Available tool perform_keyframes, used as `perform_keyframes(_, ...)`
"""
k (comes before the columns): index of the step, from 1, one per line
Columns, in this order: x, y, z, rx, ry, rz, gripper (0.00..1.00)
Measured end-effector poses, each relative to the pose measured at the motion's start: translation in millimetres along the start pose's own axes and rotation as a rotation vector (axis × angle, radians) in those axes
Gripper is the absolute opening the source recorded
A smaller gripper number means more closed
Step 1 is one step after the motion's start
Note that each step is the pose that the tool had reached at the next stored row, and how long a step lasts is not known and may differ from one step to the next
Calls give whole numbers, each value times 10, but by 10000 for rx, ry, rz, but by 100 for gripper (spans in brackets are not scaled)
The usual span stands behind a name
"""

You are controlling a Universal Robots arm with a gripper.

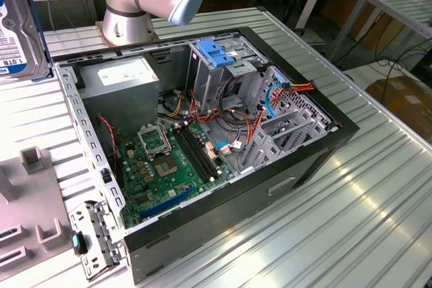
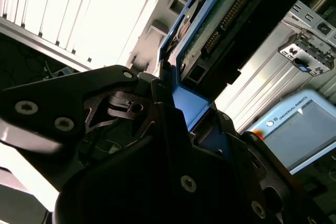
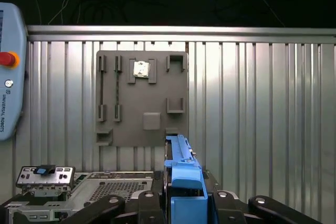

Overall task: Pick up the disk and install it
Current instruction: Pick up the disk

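Disk: the disk (image 1: 19, 28) hangs in the air outside the computer case (image 1: 202, 224), to the exterior view's left of it, with the label showing.
Pincer: the pincer (image 3: 185, 203) is clamped on the disk's blue side rail, one black finger on each side of it.
Grey plate: the grey plate (image 1: 23, 200) lies flat on the table (image 1: 351, 220), beside the case on the exterior view's left.
Case: it lies on its side with the cover off.
Case contents: first the power-supply box (image 1: 121, 79), then the motherboard (image 1: 169, 163), then the drive cage (image 1: 226, 79) with a blue bracket (image 1: 216, 52) on top, then the coloured cables (image 1: 270, 99).
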State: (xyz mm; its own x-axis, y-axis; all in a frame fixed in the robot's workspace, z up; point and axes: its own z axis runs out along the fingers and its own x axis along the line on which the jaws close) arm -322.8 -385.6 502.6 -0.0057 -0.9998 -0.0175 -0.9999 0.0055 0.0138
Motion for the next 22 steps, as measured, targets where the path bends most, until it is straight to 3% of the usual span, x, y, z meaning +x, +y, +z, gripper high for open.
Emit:
perform_keyframes(6,37,-74,-1,1,0,1,37)
perform_keyframes(22,121,-191,-2,0,0,1,37)
